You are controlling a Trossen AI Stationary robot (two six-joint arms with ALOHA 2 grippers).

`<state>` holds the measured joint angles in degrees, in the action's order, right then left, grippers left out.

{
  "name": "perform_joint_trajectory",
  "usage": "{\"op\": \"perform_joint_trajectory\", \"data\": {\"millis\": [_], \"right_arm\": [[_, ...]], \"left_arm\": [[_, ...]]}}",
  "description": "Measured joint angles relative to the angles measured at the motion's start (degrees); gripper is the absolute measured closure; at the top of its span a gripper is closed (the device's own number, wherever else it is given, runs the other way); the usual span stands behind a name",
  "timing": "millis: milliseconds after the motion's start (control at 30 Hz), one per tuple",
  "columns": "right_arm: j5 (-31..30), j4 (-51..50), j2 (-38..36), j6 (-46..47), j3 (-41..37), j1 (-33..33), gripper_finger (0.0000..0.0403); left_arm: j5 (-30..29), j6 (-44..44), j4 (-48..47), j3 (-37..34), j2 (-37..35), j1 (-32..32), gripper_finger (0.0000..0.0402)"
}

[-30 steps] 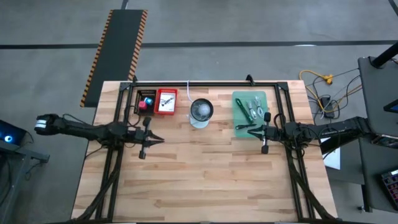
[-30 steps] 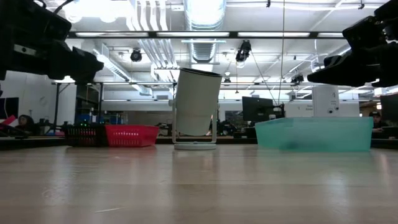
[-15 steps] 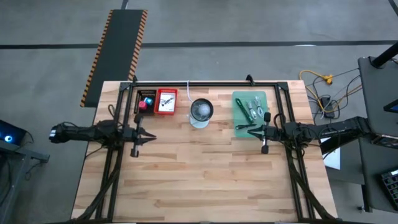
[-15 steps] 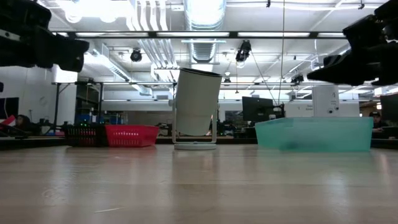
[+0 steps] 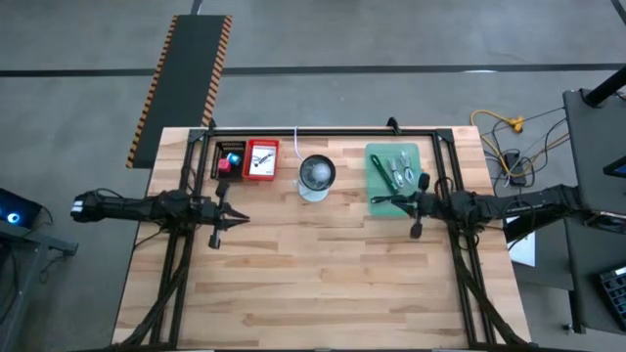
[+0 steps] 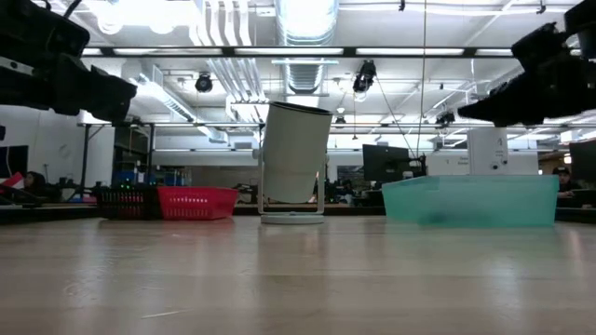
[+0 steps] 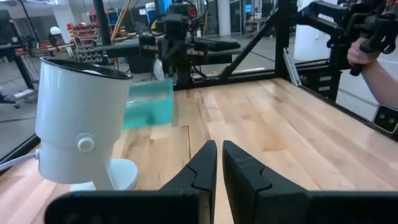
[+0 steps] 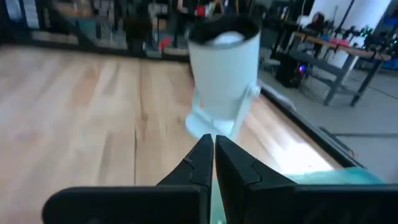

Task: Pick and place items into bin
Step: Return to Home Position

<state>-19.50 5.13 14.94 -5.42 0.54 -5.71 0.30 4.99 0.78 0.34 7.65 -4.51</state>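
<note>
Several silvery pieces [image 5: 396, 168] lie in green tray [image 5: 391, 147], upper right of centre. White card [image 5: 260, 164] in red bin [image 5: 260, 143], upper left. Left pincer [image 5: 235, 221] left of centre, right pincer [image 5: 383, 201] over tray's lower edge. Both pressed together, raised above tabletop [image 5: 313, 279].

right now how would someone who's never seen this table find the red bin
On the wooden table, look along the far edge, where bins flank a white round container. The red bin sits just left of that container, next to the black bin at the row's left end; it alone is bright red and holds a white box.
</note>
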Motion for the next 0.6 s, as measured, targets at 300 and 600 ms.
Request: {"op": "perform_joint_trajectory", "data": {"millis": [300,600], "right_arm": [[0.0,-2.0,-8.2,1.0,0.1,0.0,0.0394],[9.1,-3.5,-10.7,2.7,0.2,-0.1,0.0394]], "left_arm": [[-0.1,0.1,-0.2,0.0,-3.8,0.0,0.0391],[0.0,-0.4,-1.4,0.4,-5.6,0.0,0.0391]]}}
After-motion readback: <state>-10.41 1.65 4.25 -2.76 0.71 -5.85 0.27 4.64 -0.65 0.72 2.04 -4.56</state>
